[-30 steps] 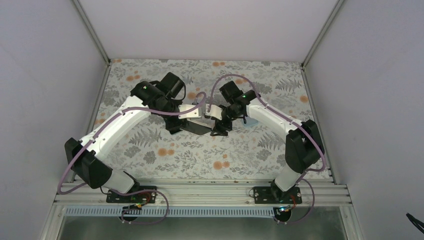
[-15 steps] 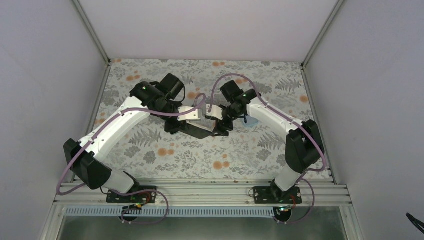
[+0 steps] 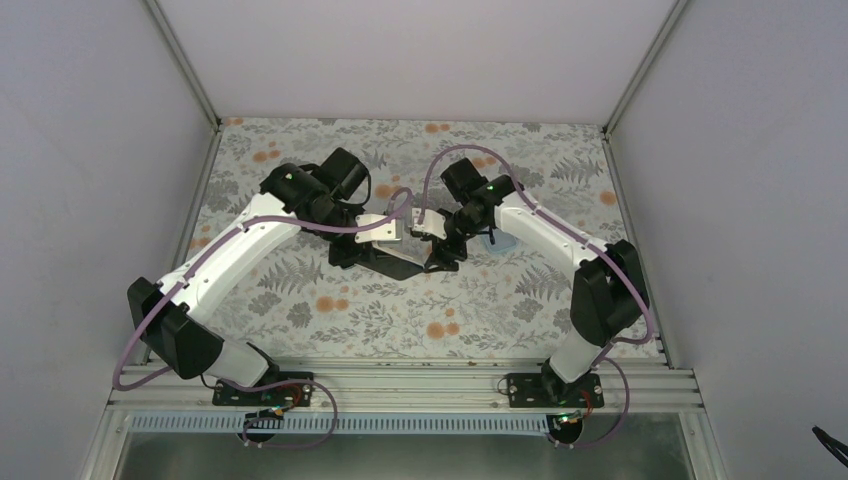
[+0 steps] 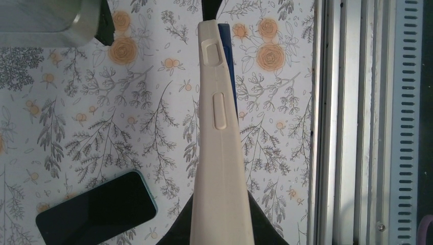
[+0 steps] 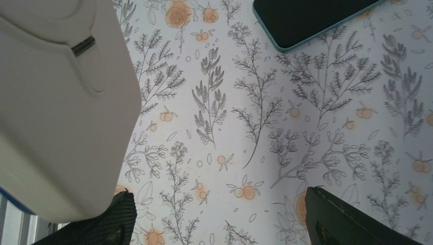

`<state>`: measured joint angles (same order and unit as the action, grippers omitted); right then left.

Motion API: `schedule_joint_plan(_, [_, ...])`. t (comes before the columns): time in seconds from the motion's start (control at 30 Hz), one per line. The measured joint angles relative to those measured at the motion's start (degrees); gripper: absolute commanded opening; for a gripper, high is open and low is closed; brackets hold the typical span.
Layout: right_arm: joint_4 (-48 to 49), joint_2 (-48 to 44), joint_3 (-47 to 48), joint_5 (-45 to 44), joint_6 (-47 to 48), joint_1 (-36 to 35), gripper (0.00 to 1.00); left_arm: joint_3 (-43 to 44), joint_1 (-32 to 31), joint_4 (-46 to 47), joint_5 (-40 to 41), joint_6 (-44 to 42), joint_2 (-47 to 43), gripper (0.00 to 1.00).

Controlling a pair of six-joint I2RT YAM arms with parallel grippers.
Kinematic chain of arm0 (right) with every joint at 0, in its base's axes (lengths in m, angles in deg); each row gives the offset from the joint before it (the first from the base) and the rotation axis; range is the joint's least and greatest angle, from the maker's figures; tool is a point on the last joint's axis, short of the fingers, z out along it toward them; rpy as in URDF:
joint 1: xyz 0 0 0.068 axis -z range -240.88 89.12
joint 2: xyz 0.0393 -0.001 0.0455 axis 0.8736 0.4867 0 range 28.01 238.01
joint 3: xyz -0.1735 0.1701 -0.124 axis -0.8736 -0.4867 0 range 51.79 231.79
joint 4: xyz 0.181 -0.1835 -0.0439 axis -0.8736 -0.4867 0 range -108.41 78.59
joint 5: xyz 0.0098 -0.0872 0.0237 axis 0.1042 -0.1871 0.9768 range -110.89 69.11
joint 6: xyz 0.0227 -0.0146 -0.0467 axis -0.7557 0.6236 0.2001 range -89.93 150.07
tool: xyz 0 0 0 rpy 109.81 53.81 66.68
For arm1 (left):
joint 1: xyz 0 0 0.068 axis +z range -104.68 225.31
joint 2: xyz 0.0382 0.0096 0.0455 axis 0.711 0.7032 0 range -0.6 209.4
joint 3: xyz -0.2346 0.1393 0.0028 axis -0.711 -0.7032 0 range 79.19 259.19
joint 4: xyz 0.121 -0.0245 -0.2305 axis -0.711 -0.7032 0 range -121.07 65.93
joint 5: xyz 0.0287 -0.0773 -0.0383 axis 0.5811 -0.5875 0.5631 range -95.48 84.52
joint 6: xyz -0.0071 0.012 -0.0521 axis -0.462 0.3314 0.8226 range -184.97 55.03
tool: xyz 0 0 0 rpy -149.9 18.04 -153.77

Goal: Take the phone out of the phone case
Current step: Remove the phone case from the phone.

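While my left tool (image 4: 219, 232) clamps the cream phone case (image 4: 217, 127) edge-up above the tabletop (image 4: 76, 102), the phone (image 4: 226, 56) seemingly that blue rim beside it, my right tool (image 5: 224, 219), jaws wide, should press one corner free, gently.

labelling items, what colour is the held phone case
Cream beige phone case, clearest in the left wrist view.

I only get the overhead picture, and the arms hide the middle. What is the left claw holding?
Observer: The left gripper is shut on a beige phone case, held edge-on above the mat.
Operator: Is anything inside it?
Observer: A thin blue edge shows along its side, so something seems to be.
Operator: And the other claw?
Observer: The right gripper stands open, gripping nothing.
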<state>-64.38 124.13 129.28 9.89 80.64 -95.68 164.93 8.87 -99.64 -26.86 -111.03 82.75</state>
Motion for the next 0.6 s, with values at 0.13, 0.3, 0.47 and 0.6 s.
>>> schedule_joint_plan(0.13, [-0.31,0.00,-1.09,1.01,0.44,0.00,0.81,0.00,0.00,0.09,0.00,0.00,0.00,0.02])
schedule_joint_plan(0.3, [-1.03,0.00,-1.46,2.08,0.46,0.00,0.80,0.00,0.00,0.11,-0.04,0.00,0.00,0.02])
schedule_joint_plan(0.47, [-0.63,0.00,-1.46,2.14,0.42,0.00,0.80,0.02,0.00,0.11,-0.22,0.02,0.00,0.02])
schedule_joint_plan(0.6, [0.24,0.00,-1.46,2.01,0.28,0.00,0.79,0.00,0.02,0.11,-0.26,0.04,0.00,0.02])
